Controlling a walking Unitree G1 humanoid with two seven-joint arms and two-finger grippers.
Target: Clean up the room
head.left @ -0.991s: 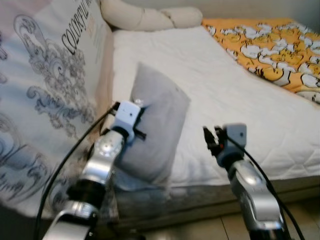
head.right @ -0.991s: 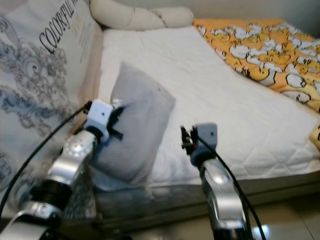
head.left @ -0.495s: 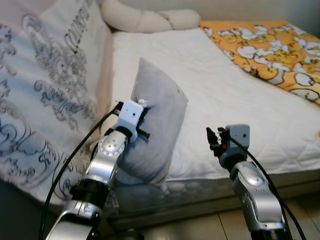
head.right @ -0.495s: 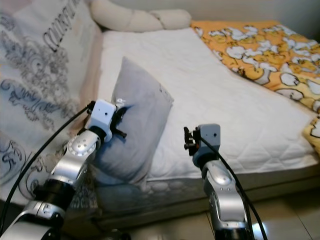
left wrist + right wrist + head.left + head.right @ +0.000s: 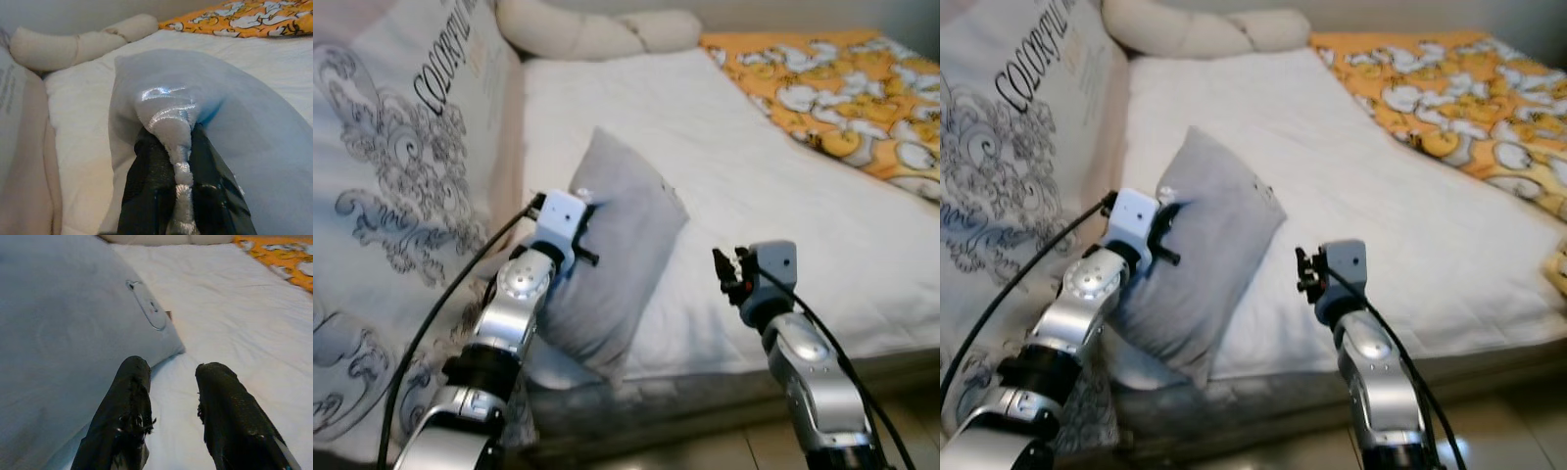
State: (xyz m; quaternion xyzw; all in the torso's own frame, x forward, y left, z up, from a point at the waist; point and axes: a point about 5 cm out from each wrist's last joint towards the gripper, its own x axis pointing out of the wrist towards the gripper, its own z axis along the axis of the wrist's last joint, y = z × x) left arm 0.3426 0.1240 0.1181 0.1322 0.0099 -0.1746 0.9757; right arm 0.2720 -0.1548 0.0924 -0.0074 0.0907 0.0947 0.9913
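A grey pillow stands tilted on the near edge of the white mattress. My left gripper is shut on a pinched fold at the pillow's left edge, holding it up. My right gripper is open, hovering just above the mattress beside the pillow's lower corner with nothing between its fingers. In the left eye view the right gripper sits to the right of the pillow, apart from it.
A large patterned white cushion with printed lettering leans at the left of the bed. A cream bolster lies at the bed's head. An orange duck-print blanket covers the far right. Tiled floor shows below the bed edge.
The camera has shifted slightly. The pillow held by my left gripper has tilted a little further right. My right gripper stays open in about the same place.
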